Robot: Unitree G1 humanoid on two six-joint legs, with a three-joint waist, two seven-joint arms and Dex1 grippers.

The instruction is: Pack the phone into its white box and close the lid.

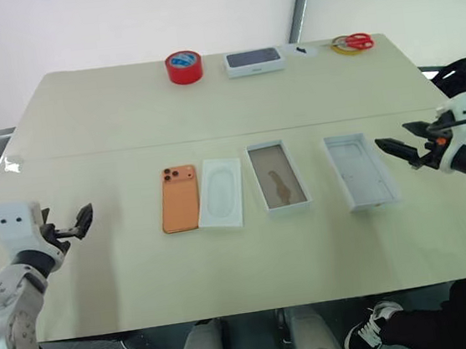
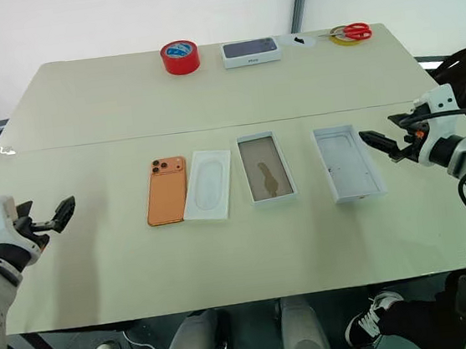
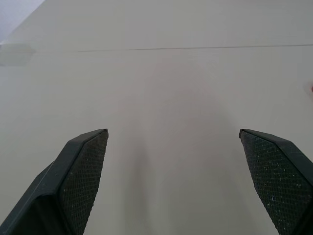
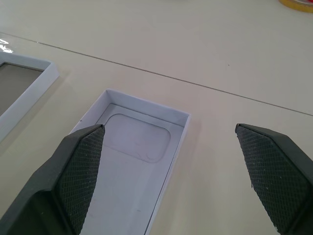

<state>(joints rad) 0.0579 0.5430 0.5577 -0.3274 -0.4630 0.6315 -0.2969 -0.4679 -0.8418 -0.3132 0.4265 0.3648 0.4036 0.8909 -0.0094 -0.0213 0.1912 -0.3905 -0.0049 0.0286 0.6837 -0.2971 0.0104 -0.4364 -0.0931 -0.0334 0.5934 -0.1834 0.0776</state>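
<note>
Four flat things lie in a row across the middle of the table (image 1: 100,265), with a gripper standing off at each end. At the far left, the left gripper (image 1: 72,226) hangs over bare tabletop with its two black fingers spread wide and nothing between them. Next comes the phone (image 1: 179,198), orange, lying back-up with its camera lenses at the far corner. Just beside it on the right lies the insert (image 1: 221,193), a white moulded piece with a rounded recess. A small gap further right sits the white box (image 1: 278,177), open, its brownish floor showing. Well apart to the right of that lies the lid (image 1: 361,171), inside face up. The right gripper (image 1: 407,147) hovers just past the lid's right edge, fingers wide apart and empty. Along the far edge of the table stand a red tape roll (image 1: 184,66), a second white box with a dark top (image 1: 254,61), and red scissors (image 1: 356,41) on a yellow tape ring (image 1: 345,49).
</note>
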